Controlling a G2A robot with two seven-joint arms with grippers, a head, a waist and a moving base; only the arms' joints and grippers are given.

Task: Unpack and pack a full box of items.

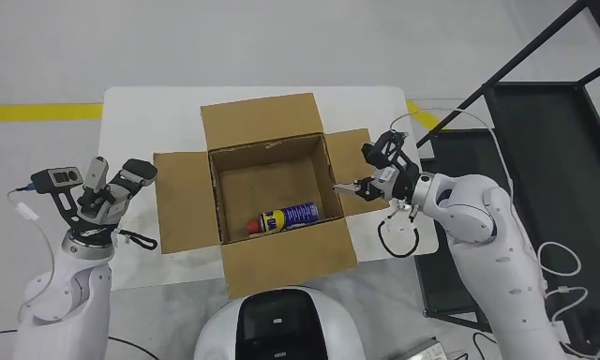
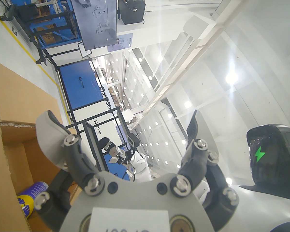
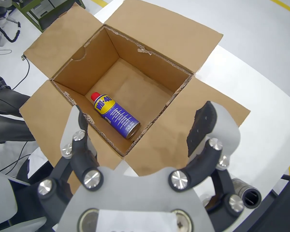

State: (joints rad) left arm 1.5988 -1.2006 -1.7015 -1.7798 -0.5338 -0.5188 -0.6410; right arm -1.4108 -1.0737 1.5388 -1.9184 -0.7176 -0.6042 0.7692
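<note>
Left gripper point(image 1: 120, 170): fingers spread wide, nothing between them. It sits over the left edge of the white table point(image 1: 150, 116), just beyond the box's left flap and not touching it.

Cardboard box point(image 1: 262, 124): mid-table, all four flaps folded outward.

Spray can point(image 1: 289, 217): blue and yellow with a red cap. It lies on its side on the box floor against the near wall, cap toward the left.

Right gripper point(image 1: 364, 171): spread wide, empty, above the right flap and beside the box's right wall.
</note>
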